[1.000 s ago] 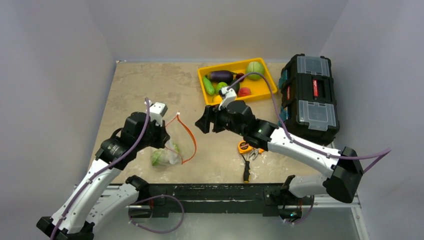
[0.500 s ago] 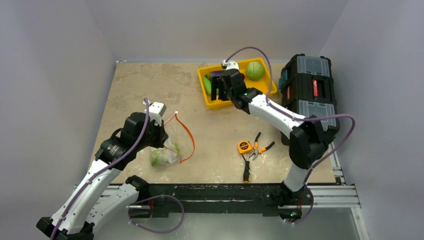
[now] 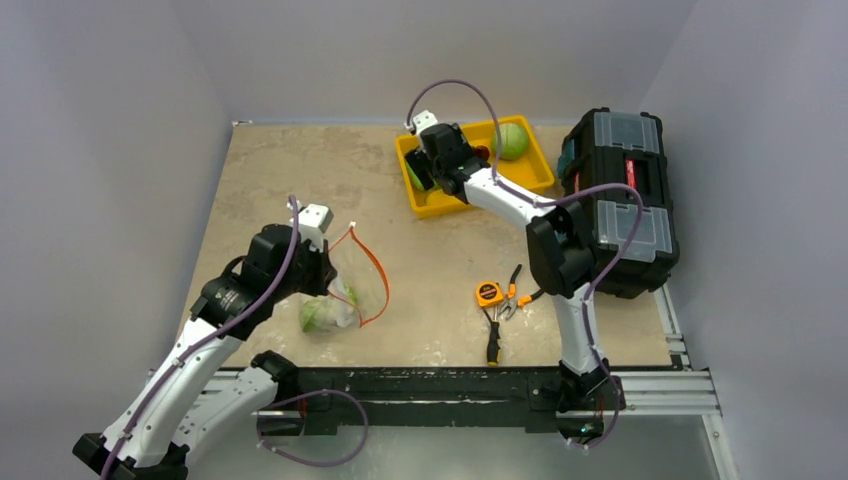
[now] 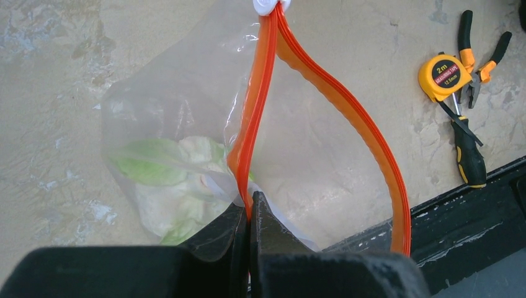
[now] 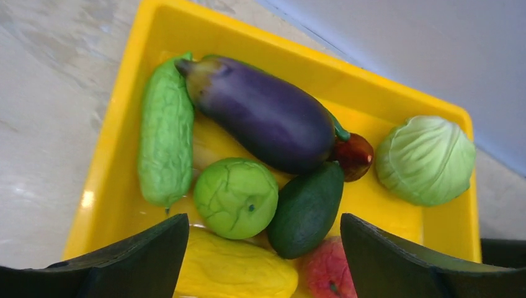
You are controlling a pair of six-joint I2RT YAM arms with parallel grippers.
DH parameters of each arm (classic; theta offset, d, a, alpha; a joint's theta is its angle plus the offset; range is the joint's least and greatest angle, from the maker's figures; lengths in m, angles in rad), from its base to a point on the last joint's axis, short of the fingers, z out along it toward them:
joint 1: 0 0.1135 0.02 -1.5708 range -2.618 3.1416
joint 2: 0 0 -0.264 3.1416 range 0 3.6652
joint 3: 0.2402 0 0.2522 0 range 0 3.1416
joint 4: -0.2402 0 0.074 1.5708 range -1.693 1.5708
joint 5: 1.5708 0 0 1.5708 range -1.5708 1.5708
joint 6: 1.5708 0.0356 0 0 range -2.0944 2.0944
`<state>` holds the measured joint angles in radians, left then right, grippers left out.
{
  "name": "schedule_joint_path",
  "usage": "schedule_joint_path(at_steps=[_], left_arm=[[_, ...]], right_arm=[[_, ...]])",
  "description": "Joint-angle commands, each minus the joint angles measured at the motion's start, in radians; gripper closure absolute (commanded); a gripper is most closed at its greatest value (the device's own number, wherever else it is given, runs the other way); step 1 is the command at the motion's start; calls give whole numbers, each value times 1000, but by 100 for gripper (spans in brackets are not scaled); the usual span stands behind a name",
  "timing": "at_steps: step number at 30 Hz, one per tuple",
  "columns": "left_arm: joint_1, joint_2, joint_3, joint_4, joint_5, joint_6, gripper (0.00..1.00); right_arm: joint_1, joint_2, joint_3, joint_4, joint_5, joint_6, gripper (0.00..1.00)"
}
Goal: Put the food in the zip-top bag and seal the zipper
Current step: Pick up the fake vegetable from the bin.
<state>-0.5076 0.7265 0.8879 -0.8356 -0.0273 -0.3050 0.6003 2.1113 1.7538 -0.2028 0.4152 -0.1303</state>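
Note:
My left gripper [image 4: 249, 208] is shut on the orange-red zipper [image 4: 338, 99] of the clear zip-top bag [image 4: 180, 118], holding its mouth open; the white slider tab [image 4: 267, 5] is at the far end. A white-green cauliflower [image 4: 167, 186] lies inside the bag [image 3: 335, 305]. My right gripper [image 5: 263, 226] is open above the yellow tray [image 5: 155, 37], over a green lime [image 5: 236, 195] and a dark avocado [image 5: 307, 208]. The tray also holds a purple eggplant [image 5: 267, 121], a green cucumber [image 5: 164, 149], a cabbage [image 5: 425, 158], a yellow piece [image 5: 236, 267] and a red piece [image 5: 325, 270].
An orange tape measure [image 3: 488, 293] and black-and-orange pliers [image 3: 515, 290] lie on the table at the front right, with a screwdriver [image 3: 492, 340]. A black toolbox [image 3: 620, 190] stands at the right, beside the tray [image 3: 440, 205].
My right arm has swung from the table's middle back over the yellow tray and now hangs over the food. The left gripper and the bag have not moved.

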Motion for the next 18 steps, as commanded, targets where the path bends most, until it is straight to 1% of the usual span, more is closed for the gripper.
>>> schedule_joint_path(at_steps=[1,6,11,14,18], left_arm=[[-6,6,1,23,19,-8,100],[-6,27,0,25,23,-5,100],[-5,39,0,26,15,-5,100],[-6,53,0,26,11,-4,100],[-6,75,3,26,12,1,100]], right_arm=[[2,55,79,79,70,-294,8],[1,175,199,84,97,-416,8],[1,290,321,71,106,-456,8],[-1,332,369,89,110,-468,6],[-10,387,425,98,96,-464,6]])
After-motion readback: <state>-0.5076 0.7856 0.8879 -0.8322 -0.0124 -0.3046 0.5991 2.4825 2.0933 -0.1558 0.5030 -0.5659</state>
